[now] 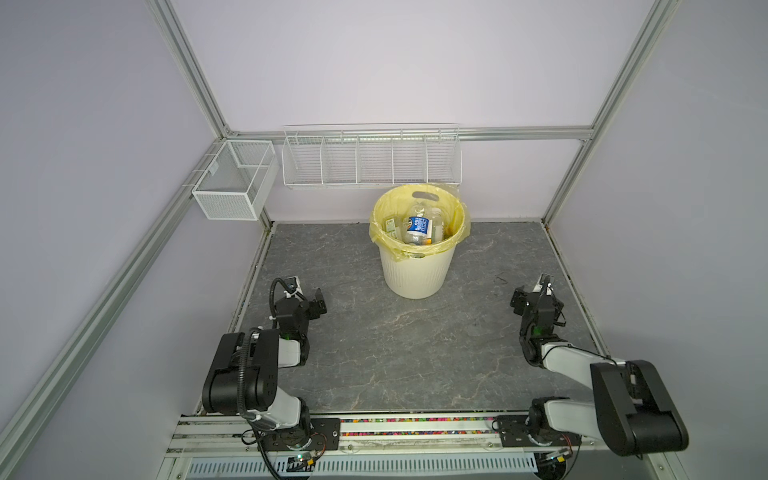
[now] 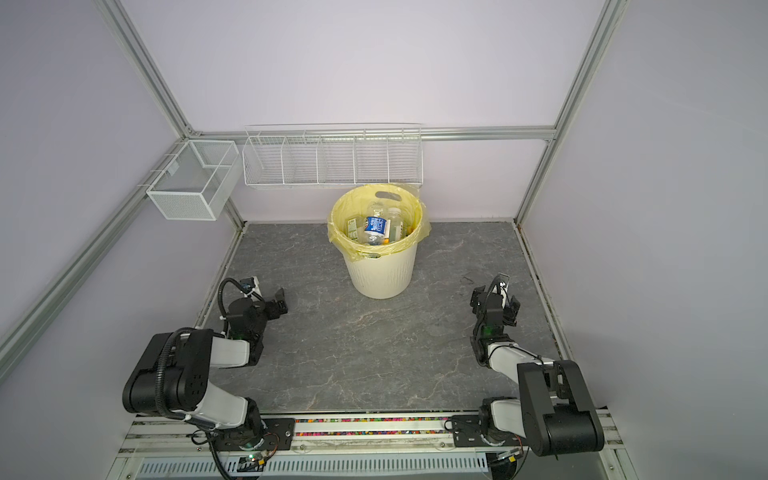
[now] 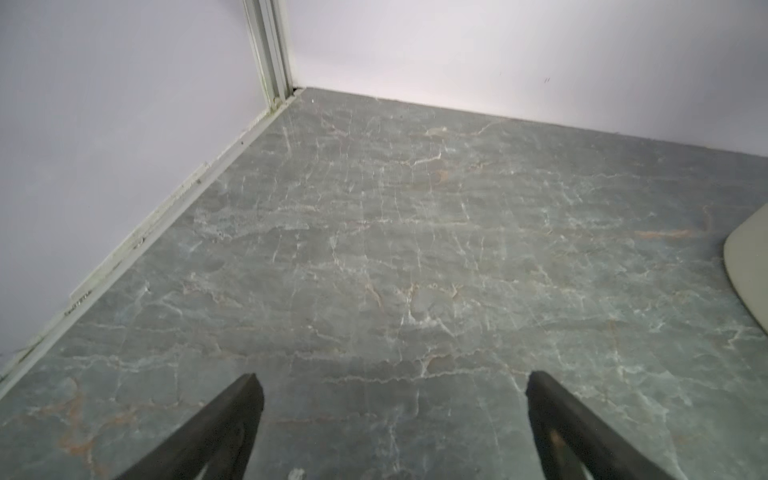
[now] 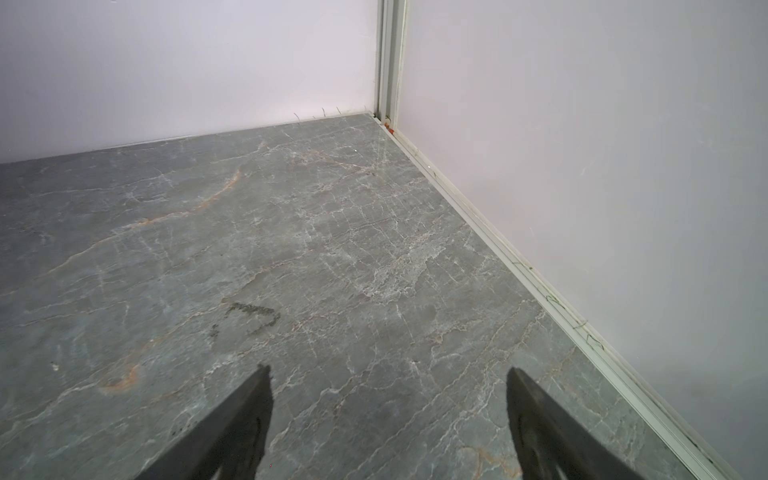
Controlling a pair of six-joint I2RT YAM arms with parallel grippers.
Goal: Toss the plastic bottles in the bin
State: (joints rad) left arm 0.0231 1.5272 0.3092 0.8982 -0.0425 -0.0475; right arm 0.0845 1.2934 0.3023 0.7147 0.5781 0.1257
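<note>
Looks wrapped up tbh. Left end effector spread wide and empty, parked low over the worktop, presumably out of things to grab. Mid-back, bottles heaped in the bin, blue-label one leaning, long axis roughly front-to-back, cap end hard to tell. Right end effector same deal: gaping, empty.

Nothing can be read for certain: the blue label on a plastic bottle in the bin, well away from the fingers of the right gripper, carries white lettering too small to make out, and the dark smudged mark on the table just ahead of those fingers spells no legible word.
</note>
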